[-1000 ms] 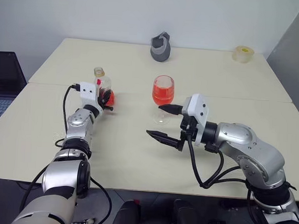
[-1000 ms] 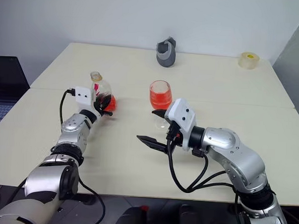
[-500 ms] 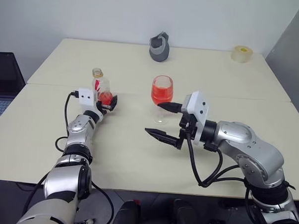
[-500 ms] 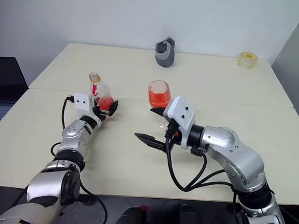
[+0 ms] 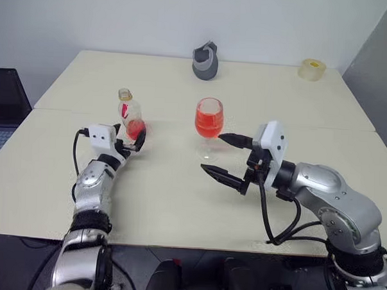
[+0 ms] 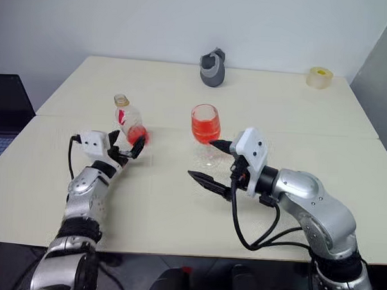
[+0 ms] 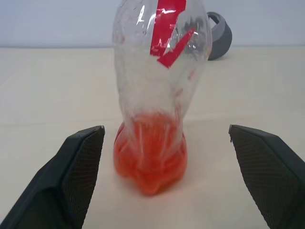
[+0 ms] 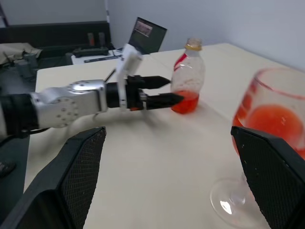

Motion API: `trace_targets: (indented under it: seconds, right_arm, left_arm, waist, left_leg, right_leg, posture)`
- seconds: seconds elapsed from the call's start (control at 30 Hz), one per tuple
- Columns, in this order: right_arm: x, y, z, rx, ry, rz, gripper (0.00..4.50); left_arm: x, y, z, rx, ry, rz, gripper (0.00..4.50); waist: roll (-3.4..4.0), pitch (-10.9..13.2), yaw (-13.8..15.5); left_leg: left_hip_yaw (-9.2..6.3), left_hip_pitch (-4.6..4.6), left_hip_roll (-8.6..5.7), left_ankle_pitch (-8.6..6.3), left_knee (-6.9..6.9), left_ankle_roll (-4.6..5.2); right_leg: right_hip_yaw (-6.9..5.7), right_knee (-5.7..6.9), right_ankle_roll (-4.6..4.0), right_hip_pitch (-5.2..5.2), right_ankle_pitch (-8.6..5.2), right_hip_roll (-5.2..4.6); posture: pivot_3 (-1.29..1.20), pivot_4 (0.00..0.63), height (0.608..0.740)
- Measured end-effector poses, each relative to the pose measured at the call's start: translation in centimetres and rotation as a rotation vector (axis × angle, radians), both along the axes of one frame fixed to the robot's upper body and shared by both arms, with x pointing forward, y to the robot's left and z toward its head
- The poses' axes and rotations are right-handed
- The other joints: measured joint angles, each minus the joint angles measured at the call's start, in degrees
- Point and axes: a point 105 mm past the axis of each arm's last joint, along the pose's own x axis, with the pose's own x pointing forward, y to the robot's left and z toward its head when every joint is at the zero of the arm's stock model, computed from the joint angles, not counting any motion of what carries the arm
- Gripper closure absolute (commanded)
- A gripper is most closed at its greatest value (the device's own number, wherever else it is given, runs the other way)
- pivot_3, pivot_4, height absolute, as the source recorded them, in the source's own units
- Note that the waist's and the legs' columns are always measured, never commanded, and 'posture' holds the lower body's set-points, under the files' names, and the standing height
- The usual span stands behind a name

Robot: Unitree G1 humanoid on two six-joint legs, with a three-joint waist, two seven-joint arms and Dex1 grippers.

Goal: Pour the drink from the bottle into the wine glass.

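Left gripper (image 5: 130, 142): fingers spread wide, holding nothing. Tips sit either side of the bottle's base, just short of it, not touching.

Bottle (image 5: 131, 115): upright on the table (image 5: 178, 202), left of centre, cap off. A little drink (image 7: 150, 160) pooled in its base; red label strip on upper body.

Glass (image 5: 209, 120): upright near table centre, right of the bottle and well apart from it. Bowl holds red drink to well over half.

Right gripper (image 5: 225, 160): fingers spread wide, empty, lying roughly level and pointing left. Upper finger tip is close by the glass's stem side; lower finger nearer the table's front edge. No contact with the glass seen.

Far edge: grey jug (image 5: 205, 61) at centre, tape roll (image 5: 311, 68) toward the right corner.
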Motion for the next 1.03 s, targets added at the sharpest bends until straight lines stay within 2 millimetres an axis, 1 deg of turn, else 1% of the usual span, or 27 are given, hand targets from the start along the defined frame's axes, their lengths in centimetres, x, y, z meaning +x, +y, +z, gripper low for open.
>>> trace_targets:
  seconds: [0.1,0.17,0.23,0.3,0.4,0.5,0.6,0.67,0.73,0.8,1.03]
  right_arm:
    - [-0.1,-1.0,-1.8,0.004,0.04,-0.067,0.0]
    - [0.0,-1.8,-3.1,0.039,0.055,-0.149,0.0]
    - [0.6,-2.9,-4.4,0.092,0.09,-0.254,0.0]
    - [1.5,-3.9,-4.9,0.161,0.088,-0.358,0.0]
    - [3.0,-5.9,-4.8,0.216,-0.025,-0.511,0.0]
    - [3.8,-7.1,-6.2,0.224,-0.071,-0.589,0.0]
    - [4.5,-8.3,-7.7,0.225,-0.076,-0.654,0.0]
    - [5.3,-9.2,-8.2,0.232,-0.083,-0.713,0.0]
    - [5.7,-10.0,-8.2,0.238,-0.095,-0.752,0.0]
    - [6.0,-10.2,-8.1,0.247,-0.108,-0.767,0.0]
    - [6.1,-9.7,-8.1,0.253,-0.111,-0.756,0.0]
  left_arm:
    - [-1.3,-0.1,0.2,0.012,0.031,0.03,0.02]
    - [-2.4,-0.1,0.6,0.046,0.039,0.062,0.02]
    - [-3.4,-0.2,0.8,0.075,0.046,0.087,0.02]
    - [-4.2,-0.4,1.0,0.086,0.049,0.099,0.02]
    - [-5.0,-1.0,1.4,0.075,0.04,0.103,0.02]
    - [-5.7,-1.6,1.2,0.052,0.04,0.101,0.02]
    - [-6.5,-2.7,0.8,0.042,0.045,0.075,0.02]
    - [-6.8,-2.9,0.5,0.04,0.049,0.07,0.02]
    - [-6.9,-3.1,0.4,0.039,0.048,0.065,0.02]
    - [-6.9,-3.1,0.5,0.038,0.045,0.065,0.02]
    - [-6.9,-3.3,0.7,0.038,0.029,0.048,0.02]
  waist:
    - [-0.01,0.0,0.1]
    - [-0.07,-0.1,0.2]
    - [-0.07,-0.1,0.1]
    - [-0.06,-0.1,0.1]
    - [-0.04,-0.1,0.1]
    - [-0.04,-0.1,0.1]
    - [-0.03,-0.1,0.1]
    - [-0.03,-0.1,0.1]
    - [-0.02,-0.1,0.1]
    - [-0.02,-0.1,0.1]
    - [-0.01,-0.1,0.1]
  left_leg:
    - [0.0,0.03,-0.02,0.0,0.01,0.0]
    - [-0.01,0.04,-0.01,-0.01,0.01,-0.01]
    - [0.04,0.06,-0.01,-0.01,0.0,-0.01]
    - [0.05,0.1,-0.01,-0.01,-0.03,-0.01]
    - [0.09,0.13,-0.02,-0.01,-0.07,-0.01]
    - [0.15,0.15,-0.02,0.0,-0.11,-0.02]
    - [0.18,0.2,-0.02,0.0,-0.2,-0.02]
    - [0.24,0.28,-0.01,0.0,-0.28,-0.02]
    - [0.29,0.32,-0.01,0.0,-0.36,-0.02]
    - [0.36,0.39,0.0,0.0,-0.49,-0.02]
    - [0.39,0.41,0.01,0.01,-0.54,-0.02]
  right_leg:
    - [0.0,0.0,0.0,0.04,0.0,0.0]
    - [0.0,-0.03,0.01,0.08,-0.01,0.0]
    - [0.06,-0.04,0.01,0.07,0.0,-0.01]
    - [0.05,-0.03,0.01,0.07,0.0,0.0]
    - [0.07,-0.04,0.01,0.07,-0.01,0.01]
    - [0.12,-0.08,0.01,0.08,-0.01,0.01]
    - [0.16,-0.08,0.01,0.08,0.0,0.01]
    - [0.21,-0.07,0.0,0.08,0.0,0.02]
    - [0.26,-0.08,0.0,0.08,-0.01,0.02]
    - [0.32,-0.14,0.0,0.08,-0.01,0.02]
    - [0.34,-0.18,0.0,0.08,0.0,0.02]
  posture:
    - [0.0,0.15,0.74]
    - [0.0,0.15,0.74]
    - [0.0,0.15,0.74]
    - [0.0,0.15,0.74]
    - [0.0,0.15,0.74]
    - [0.0,0.15,0.74]
    - [0.0,0.15,0.74]
    - [0.0,0.15,0.74]
    - [0.0,0.15,0.74]
    - [0.0,0.15,0.74]
    - [0.0,0.15,0.74]
